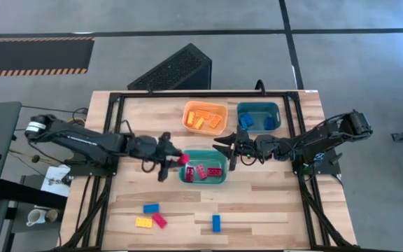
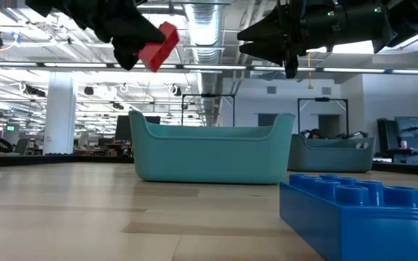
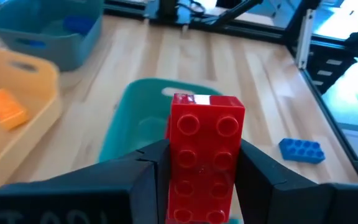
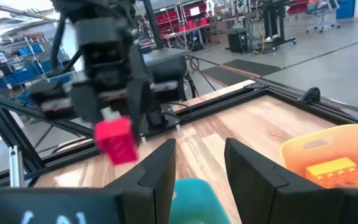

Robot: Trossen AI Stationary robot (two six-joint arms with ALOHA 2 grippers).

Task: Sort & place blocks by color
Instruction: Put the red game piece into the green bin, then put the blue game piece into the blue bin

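Note:
My left gripper is shut on a red studded block and hovers at the left rim of the near teal bin, which holds several red blocks. In the low view the red block hangs high above that teal bin. My right gripper is open and empty, hovering over the bin's far right rim and facing the left gripper. Loose blocks lie flat near the table's near edge: blue, yellow, red, blue. My left gripper pinches the red block between its two fingers, which lie on the block's long side faces. The fingers come roughly level from the table's left. The block is lifted clear, its studded face toward the wrist camera, one end jutting past the fingertips.
An orange bin with orange-yellow blocks and a blue-teal bin with blue blocks stand at the far side. A black frame runs round the table. Bare wood lies between the bins and the loose blocks.

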